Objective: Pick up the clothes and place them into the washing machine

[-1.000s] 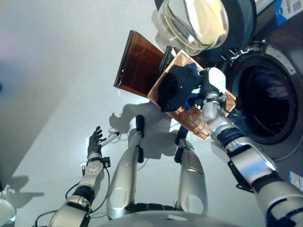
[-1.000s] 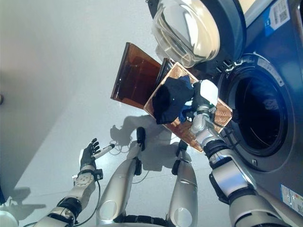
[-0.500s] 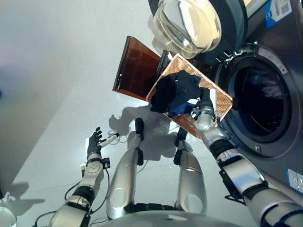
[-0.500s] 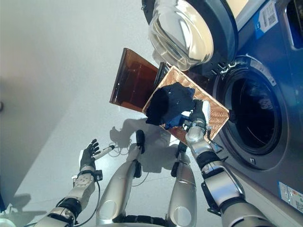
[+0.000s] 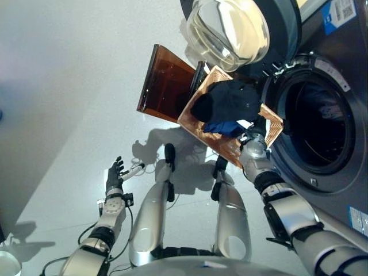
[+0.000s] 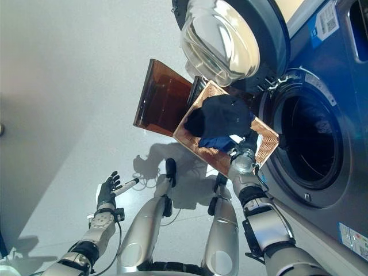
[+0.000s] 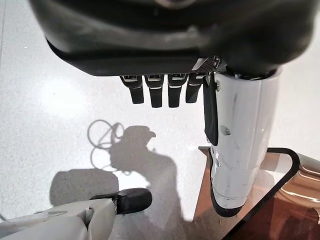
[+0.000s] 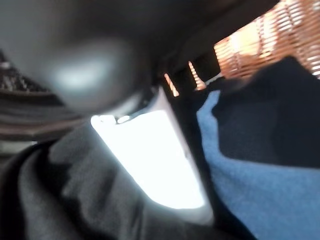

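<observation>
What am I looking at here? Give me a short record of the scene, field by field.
Clothes: dark navy and blue clothes heaped in the orange woven basket
Basket place: beside the washing machine's open round drum
Door: glass porthole door swung open
Right hand: reaching into the clothes, fingers hidden
Left hand: open, idle, low over the pale floor
Other: brown translucent panel behind the basket

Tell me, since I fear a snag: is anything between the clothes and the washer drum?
Nothing visible. The door is swung open, leaving the drum opening clear. The clothes still lie in the basket beside it, the right hand in them.
</observation>
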Controlling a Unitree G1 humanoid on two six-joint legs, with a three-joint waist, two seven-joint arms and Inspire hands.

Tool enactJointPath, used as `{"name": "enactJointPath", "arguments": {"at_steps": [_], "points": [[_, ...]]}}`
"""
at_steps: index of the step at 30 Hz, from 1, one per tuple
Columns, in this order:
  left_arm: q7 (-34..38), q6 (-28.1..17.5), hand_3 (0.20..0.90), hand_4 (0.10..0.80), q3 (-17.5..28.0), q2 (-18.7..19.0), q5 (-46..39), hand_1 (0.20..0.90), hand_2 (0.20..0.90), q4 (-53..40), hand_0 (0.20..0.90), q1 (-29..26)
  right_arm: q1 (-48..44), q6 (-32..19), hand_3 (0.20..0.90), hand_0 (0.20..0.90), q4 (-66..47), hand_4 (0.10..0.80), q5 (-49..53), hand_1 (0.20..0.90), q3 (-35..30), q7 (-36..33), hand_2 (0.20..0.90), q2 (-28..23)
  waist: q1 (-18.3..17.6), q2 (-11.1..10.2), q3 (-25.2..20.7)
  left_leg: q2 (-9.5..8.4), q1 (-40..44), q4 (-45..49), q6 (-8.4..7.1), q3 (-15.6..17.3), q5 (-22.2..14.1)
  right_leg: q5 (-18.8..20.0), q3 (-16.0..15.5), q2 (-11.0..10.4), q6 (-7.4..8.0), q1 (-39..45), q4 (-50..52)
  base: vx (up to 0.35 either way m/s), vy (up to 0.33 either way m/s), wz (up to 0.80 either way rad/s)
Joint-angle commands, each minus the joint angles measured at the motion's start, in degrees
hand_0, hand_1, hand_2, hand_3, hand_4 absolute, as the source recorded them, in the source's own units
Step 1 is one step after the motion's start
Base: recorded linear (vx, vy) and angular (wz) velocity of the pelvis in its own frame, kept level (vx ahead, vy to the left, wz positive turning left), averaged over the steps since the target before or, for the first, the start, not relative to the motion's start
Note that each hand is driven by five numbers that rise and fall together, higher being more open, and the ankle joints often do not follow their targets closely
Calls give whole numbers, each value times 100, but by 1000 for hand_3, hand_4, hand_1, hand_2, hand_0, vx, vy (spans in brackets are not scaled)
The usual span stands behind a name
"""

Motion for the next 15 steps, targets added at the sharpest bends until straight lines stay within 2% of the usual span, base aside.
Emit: {"name": "enactJointPath", "arguments": {"at_steps": [1,6,8,15], "points": [[175,-99,900,800,-1,-46,45,900,900,228,900,88,-118,-776,200,200,-330,300,589,200,-293,169,200,-83,15,211,-148,-151,-137,389,-423,178,-358,-264,141,9,-119,8,314,0,0,0],[167,-95,900,800,-28,-77,11,900,900,264,900,58,11,-960,200,200,-380,300,1210,200,-492,326,200,45,-8,238,-157,-154,-113,401,-415,184,-381,-285,169,7,-125,13,342,0,0,0],[152,-106,900,800,-62,-119,-56,900,900,314,900,31,113,-1178,200,200,-418,300,1827,200,-712,436,200,204,-35,259,-177,-160,-108,434,-410,197,-412,-307,196,5,-131,0,380,0,0,0],[112,-121,900,800,-149,-163,-135,900,900,362,900,10,188,-1423,200,200,-352,300,2505,200,-1031,536,200,317,-65,303,-231,-177,-115,459,-409,201,-451,-341,225,16,-142,4,383,0,0,0]]}}
